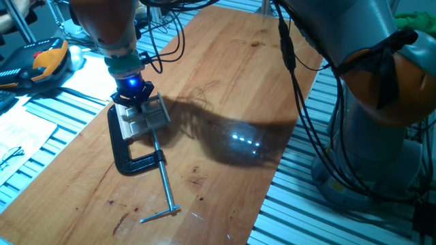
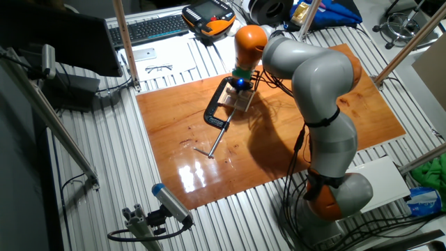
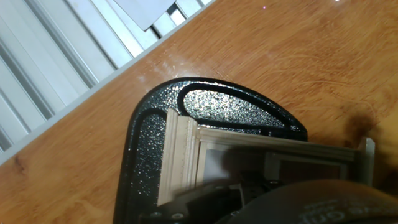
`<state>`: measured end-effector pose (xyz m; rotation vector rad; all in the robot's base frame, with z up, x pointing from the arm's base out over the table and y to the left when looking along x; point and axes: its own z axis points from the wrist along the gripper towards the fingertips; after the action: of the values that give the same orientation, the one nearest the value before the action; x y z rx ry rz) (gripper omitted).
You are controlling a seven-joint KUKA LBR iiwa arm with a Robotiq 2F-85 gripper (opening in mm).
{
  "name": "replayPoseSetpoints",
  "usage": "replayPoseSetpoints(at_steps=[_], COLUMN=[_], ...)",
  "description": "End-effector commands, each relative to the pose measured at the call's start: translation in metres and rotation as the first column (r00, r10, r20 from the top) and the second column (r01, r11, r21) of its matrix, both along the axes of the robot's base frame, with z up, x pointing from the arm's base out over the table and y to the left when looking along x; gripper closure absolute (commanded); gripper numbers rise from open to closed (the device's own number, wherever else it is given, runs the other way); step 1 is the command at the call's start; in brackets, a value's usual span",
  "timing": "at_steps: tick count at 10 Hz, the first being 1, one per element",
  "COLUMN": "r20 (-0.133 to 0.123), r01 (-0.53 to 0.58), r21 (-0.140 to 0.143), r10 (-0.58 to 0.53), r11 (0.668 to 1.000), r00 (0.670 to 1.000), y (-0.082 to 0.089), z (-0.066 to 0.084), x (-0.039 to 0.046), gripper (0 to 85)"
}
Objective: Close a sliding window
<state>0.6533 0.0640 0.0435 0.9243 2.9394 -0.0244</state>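
The sliding window [image 1: 144,116] is a small beige wooden frame held on the wooden table by a black C-clamp [image 1: 127,154]. My gripper [image 1: 135,96] stands directly on top of it, its blue light lit, with the fingertips down at the frame's far end. The other fixed view shows the window [image 2: 244,101] beneath the gripper [image 2: 240,85]. In the hand view the frame [image 3: 182,158] and its pale panes lie over the clamp's curved body [image 3: 214,104]. The dark gripper [image 3: 245,190] covers the frame's lower part, and its jaw gap is hidden.
The clamp's long metal screw [image 1: 163,189] runs toward the table's front and ends in a crossbar. The table's left edge [image 3: 93,90] lies close to the clamp, with ribbed aluminium beyond. An orange and black pendant [image 1: 42,60] and papers lie to the left. Cables [image 1: 293,68] hang from the arm.
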Motion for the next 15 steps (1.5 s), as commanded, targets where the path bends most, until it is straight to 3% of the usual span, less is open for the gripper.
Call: replayPoseSetpoints(at_steps=[1, 9, 15], r20=[0.0, -0.006, -0.017], r01=[-0.002, -0.02, 0.005], r21=[-0.002, -0.026, 0.014], r10=[0.002, 0.02, -0.005], r11=[1.0, 0.999, 1.0], r00=[1.0, 1.0, 1.0], y=[0.0, -0.003, 0.001], z=[0.0, 0.0, 0.012], x=[-0.0003, -0.0021, -0.0017], gripper=[85.0, 85.0, 85.0])
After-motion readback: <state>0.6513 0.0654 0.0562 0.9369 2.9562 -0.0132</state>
